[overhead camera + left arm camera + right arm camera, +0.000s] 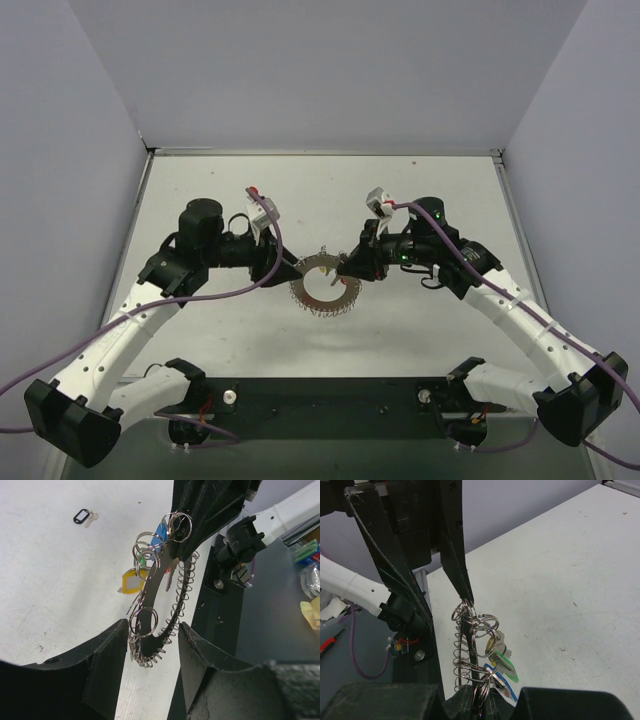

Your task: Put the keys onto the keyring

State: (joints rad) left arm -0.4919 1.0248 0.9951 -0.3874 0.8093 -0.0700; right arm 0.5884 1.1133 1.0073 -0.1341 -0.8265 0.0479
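Observation:
The keyring (325,287) is a large toothed silvery ring held upright above the table between both arms. My right gripper (348,270) is shut on its rim, as the right wrist view (480,701) shows. Several small split rings hang on it, with a green key (506,663) and a blue key (503,684); the left wrist view shows a yellow key (131,580) and the blue key (159,532). My left gripper (152,626) is open, its fingers (105,665) on either side of the keyring's (150,630) opposite edge. One left finger tip (466,596) touches or nearly touches the rim.
A black-headed key (82,516) lies loose on the white table (45,580), away from the ring. The dark base strip (320,398) with the arm mounts runs along the near edge. White walls enclose the table on three sides.

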